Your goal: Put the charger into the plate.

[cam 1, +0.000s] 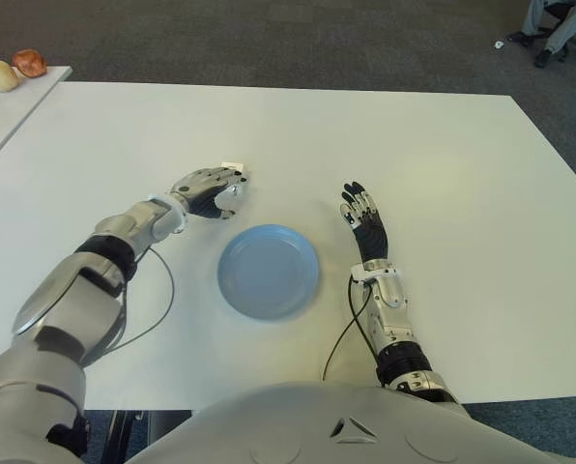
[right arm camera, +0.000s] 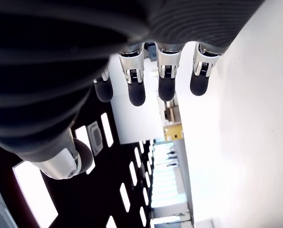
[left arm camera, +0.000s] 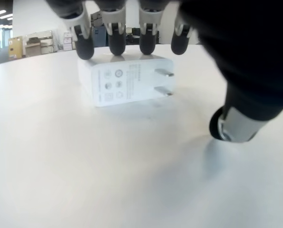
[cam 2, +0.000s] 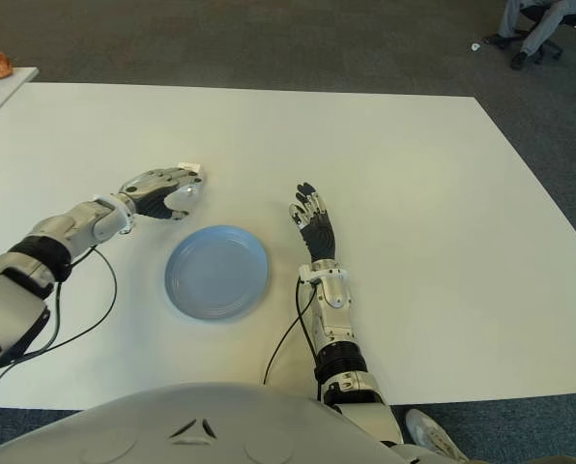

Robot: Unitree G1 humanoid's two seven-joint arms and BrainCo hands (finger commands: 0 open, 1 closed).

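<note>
Left hand fingertips (left arm camera: pixel 117 46): four dark pads sit along the upper far edge of the charger (left arm camera: pixel 127 84), touching or nearly touching it. The thumb (left arm camera: pixel 236 124) stands on the near side, apart from the charger body, with bare table between them. The grip is not yet closed; the fingers are curved over the charger but do not clamp it.

Charger: a white wall plug block with two flat prongs, lying on its side on the white table (cam 1: pixel 443 164), prongs pointing toward the thumb side. It rests on the surface and is not lifted.

Left hand (cam 1: pixel 211 190): reaches in from the robot's left, just beyond the far left rim of the blue plate (cam 1: pixel 269 272). The plate holds nothing.

Right hand (cam 1: pixel 364 219): shows to the right of the plate, fingers extended flat and holding nothing.

Judged risks from here:
- The fingers may drag the charger toward the thumb instead of pinching it, because the block is light and the table is smooth.
- The thumb may land on the prongs, giving a narrow, unstable contact that lets the block twist.
- A shallow top-edge hold may tip the charger out during the carry to the plate.
</note>
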